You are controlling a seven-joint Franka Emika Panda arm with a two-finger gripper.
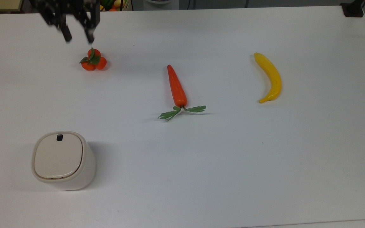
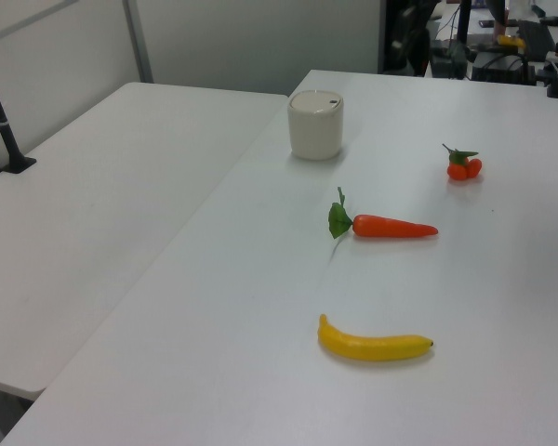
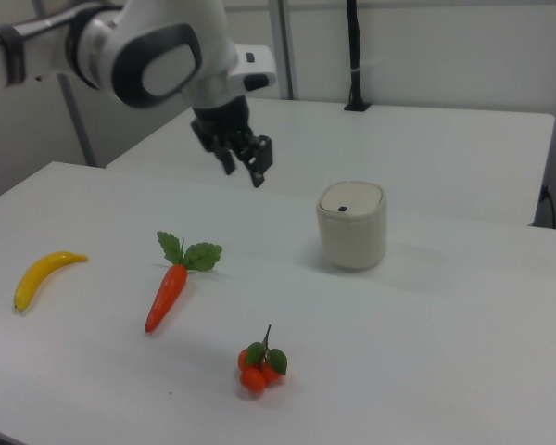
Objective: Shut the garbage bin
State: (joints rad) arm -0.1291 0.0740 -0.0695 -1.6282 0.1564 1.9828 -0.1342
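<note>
The cream-white garbage bin stands near the top view's lower left, its flat lid lying level on the body with the small black tab at the far edge. The bin also appears in the left view and the right view, lid down in both. My gripper hangs high at the top view's upper left, far from the bin and just above the orange cluster. Its fingers are spread apart and hold nothing. In the right view the gripper hovers left of the bin, well above the table.
A carrot with green leaves lies mid-table and a banana lies to the top view's right. In the right view the orange cluster sits near the front, with the carrot and banana to its left. A second white table adjoins.
</note>
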